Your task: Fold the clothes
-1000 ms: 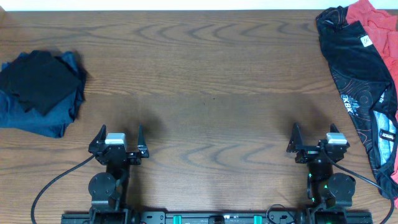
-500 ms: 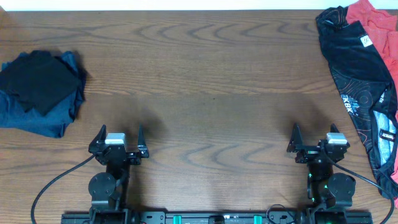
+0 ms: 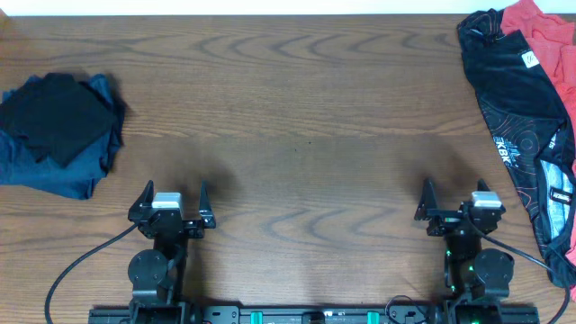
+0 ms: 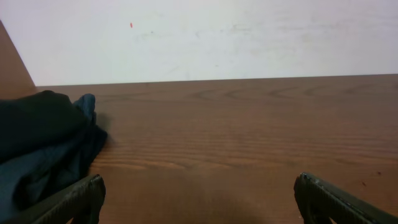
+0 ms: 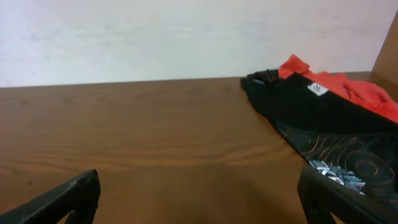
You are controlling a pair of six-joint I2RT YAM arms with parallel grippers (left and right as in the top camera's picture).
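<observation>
The jersey (image 3: 515,90) is black with orange contour lines, the shirt (image 3: 547,31) coral-red, the table (image 3: 297,135) brown.

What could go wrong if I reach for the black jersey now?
The black jersey overlaps the red shirt, so a pinch near their overlap might lift both. The jersey runs past the right edge of the overhead view, so its far side is unseen; a pull by the right gripper could bunch it.

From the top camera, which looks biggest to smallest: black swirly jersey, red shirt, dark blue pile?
1. Black sports jersey with orange lines.
2. Dark blue and black cloth pile, nearly as big.
3. Coral-red shirt, partly hidden and cut off.
</observation>
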